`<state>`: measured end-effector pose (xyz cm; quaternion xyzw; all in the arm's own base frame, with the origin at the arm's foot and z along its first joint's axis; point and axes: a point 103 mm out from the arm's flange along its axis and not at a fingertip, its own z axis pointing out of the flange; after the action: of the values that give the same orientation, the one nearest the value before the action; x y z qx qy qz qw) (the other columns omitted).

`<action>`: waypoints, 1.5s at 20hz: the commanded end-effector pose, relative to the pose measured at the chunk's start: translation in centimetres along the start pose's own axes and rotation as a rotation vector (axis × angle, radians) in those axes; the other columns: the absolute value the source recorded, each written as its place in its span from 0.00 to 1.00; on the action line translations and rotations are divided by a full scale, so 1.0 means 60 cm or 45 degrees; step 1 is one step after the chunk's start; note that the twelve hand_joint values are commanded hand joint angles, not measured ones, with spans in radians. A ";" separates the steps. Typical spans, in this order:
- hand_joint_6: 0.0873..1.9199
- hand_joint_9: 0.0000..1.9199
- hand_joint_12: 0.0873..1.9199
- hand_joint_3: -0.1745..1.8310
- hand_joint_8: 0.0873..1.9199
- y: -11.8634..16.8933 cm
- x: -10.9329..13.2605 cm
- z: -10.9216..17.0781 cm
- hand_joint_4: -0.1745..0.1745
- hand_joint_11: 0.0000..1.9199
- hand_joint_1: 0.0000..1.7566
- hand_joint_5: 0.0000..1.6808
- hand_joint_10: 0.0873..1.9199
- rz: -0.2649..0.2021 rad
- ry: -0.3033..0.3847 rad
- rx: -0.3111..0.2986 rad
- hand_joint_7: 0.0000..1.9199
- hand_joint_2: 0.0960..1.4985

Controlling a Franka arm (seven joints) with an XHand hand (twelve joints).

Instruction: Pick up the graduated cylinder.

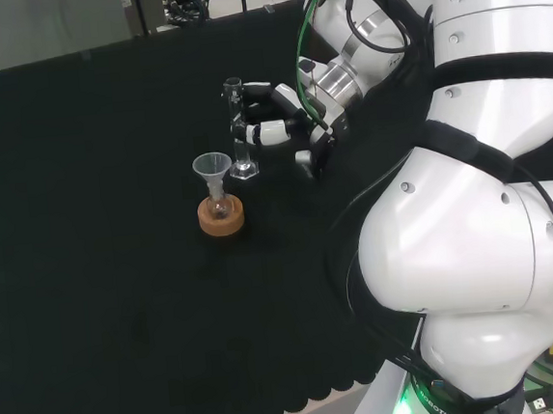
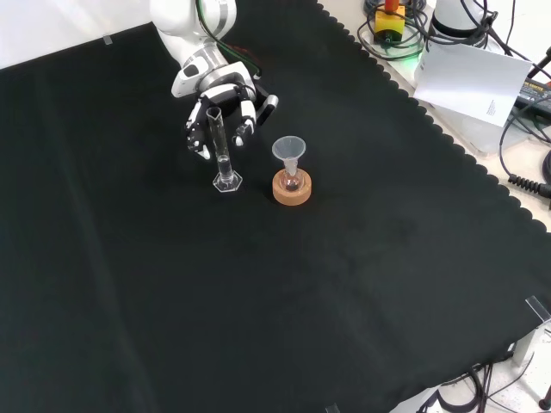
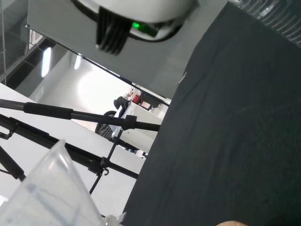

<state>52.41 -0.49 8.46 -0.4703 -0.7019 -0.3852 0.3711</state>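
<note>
Black cloth (image 2: 284, 301) w/ scalloped edge over bench; cables (image 2: 525, 103) & white paper (image 2: 469, 82) beside it.

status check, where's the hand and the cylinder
Hand at the graduated cylinder, fingers around its upper part. Cylinder upright, base on the cloth. Funnel in flask on cork ring stands beside, apart.
</note>
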 end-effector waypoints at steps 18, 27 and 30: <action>0.24 0.57 0.50 0.41 0.27 0.000 -0.007 0.008 0.40 0.47 0.65 0.45 0.08 0.020 0.045 0.018 0.35 0.46; 0.24 0.61 0.47 0.41 0.27 0.000 -0.011 0.010 0.40 0.52 0.65 0.43 0.06 0.027 0.047 0.013 0.41 0.49; 0.25 0.61 0.46 0.40 0.26 0.000 -0.011 0.010 0.40 0.52 0.65 0.41 0.05 0.027 0.048 0.011 0.42 0.49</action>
<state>52.51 -0.22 7.64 -0.4688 -0.6918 -0.3864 0.3903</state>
